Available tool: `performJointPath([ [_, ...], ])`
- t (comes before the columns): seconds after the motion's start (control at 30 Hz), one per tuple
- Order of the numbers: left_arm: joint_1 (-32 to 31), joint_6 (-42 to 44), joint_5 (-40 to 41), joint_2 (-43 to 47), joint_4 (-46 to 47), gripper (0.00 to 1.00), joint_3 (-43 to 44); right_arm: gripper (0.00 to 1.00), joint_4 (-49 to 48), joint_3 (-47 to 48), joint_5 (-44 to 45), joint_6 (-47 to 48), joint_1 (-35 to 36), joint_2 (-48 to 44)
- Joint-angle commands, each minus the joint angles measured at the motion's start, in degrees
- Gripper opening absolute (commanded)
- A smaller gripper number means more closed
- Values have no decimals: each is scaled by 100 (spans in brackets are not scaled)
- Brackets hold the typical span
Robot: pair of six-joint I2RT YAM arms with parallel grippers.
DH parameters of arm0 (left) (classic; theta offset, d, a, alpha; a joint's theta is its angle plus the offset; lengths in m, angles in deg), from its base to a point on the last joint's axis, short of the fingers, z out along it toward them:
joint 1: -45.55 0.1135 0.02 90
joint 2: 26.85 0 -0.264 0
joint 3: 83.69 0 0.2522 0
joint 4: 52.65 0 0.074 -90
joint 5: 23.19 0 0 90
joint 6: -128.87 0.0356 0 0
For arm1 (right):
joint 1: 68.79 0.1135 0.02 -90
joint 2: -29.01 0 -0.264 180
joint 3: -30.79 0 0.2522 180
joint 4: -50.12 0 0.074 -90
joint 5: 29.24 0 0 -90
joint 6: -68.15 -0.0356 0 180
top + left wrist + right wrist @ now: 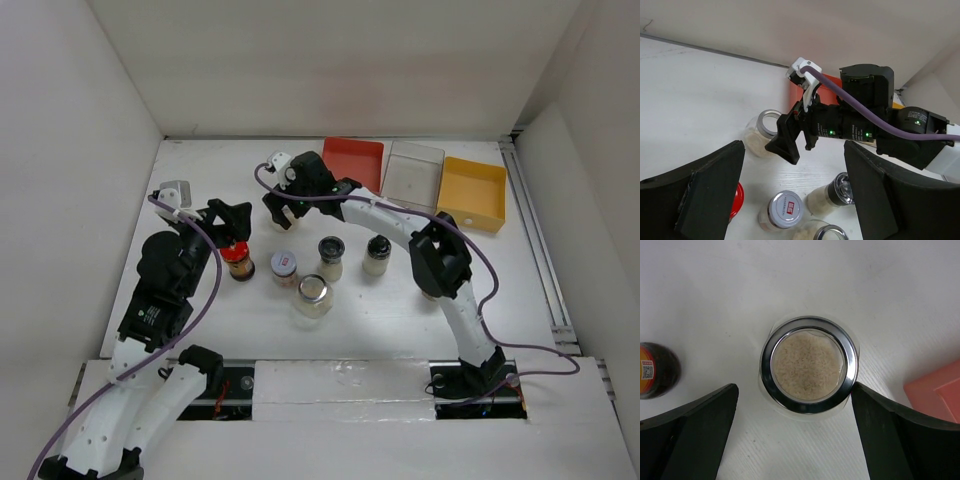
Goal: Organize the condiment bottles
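Note:
A clear jar [809, 364] with a silver ring lid and pale grains stands on the table between the fingers of my right gripper [794, 385], which is open around it. From above, that gripper [279, 213] hides most of the jar. My left gripper [234, 234] hangs open and empty just behind a dark bottle with a red cap [238, 262]. In a row to its right stand a white-lidded jar [284, 267] and two pale black-capped bottles [331, 256] [377, 253]. A silver-lidded clear jar [312, 294] stands nearer.
Red tray [353, 163], clear tray [414, 170] and yellow tray [472, 192] line the back right. White walls close in the table on three sides. The red tray's corner [935, 395] lies just right of the jar under my right gripper.

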Motion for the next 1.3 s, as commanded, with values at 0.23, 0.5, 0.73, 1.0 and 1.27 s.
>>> performJointPath([
  [0.23,29,12,-171,9,252,77,17,92,-510,328,-15,-264,-35,172],
  [0.5,29,12,-223,9,252,77,17,77,-843,267,117,-318,-35,234],
  [0.73,29,12,-224,9,305,77,17,63,-2197,-173,-40,-563,-175,-662],
  [1.0,29,12,-162,9,305,77,17,63,-2664,275,-595,-1047,-930,-900],
  [1.27,29,12,-162,9,305,77,17,62,-2866,468,-587,-1311,-1845,-707],
])
